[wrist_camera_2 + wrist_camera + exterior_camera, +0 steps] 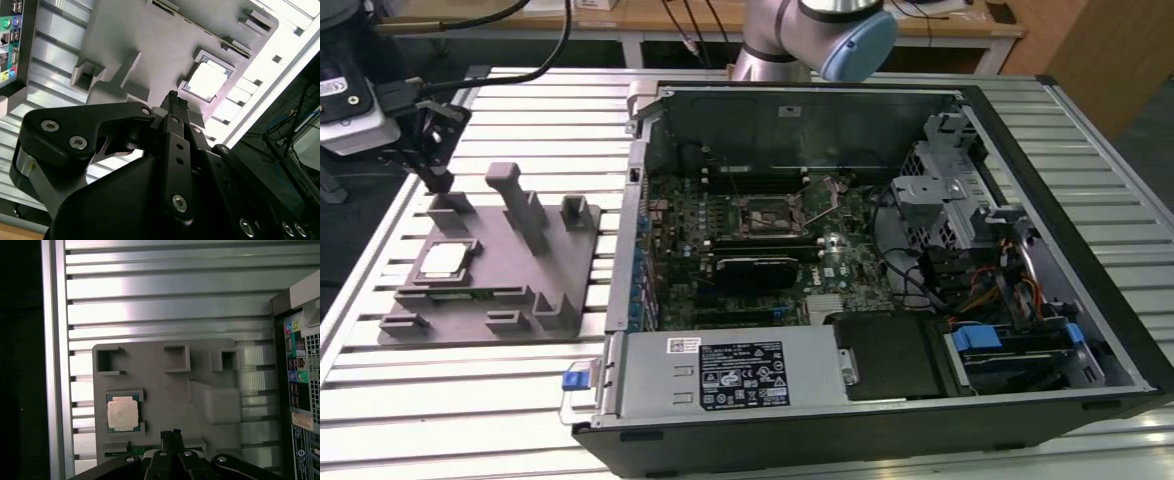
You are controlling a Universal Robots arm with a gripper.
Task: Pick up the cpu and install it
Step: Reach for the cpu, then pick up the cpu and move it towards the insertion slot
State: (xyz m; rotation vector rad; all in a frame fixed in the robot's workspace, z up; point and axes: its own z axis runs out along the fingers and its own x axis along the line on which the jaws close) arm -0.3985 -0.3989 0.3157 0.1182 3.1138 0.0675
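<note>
Exterior view first, read as a clock face. The cpu (443, 262) is a small flat square with a silvery-grey top plate and a pale rim. It lies flat in a shallow pocket of the grey tray (494, 300), way over at 9 o'clock. The gripper (438, 182) hangs above the tray at 12 o'clock from the chip, clearly apart from it. Its jaws look pinched together with nothing in them. The tray's upright posts (520, 205) stand at about 1 to 2 o'clock from the cpu. The open computer case (640, 200) walls things off at 3 o'clock of the tray. The slatted table (454, 400) lies bare toward 6 o'clock, and its edge runs close by at 9.

Second wrist view: the cpu (206, 80) shows up bright, framed by raised corner lips of the tray (150, 40). The gripper (172, 96) tip sits near one corner of that pocket, not touching the chip.

First wrist view: a thin green border peeks out around the plate of the cpu (122, 413). The gripper (173, 434) is over plain tray (165, 385) just beside the pocket. The table (165, 295) edge rail is on the chip's side, and the case (300, 370) back panel is on the other.
</note>
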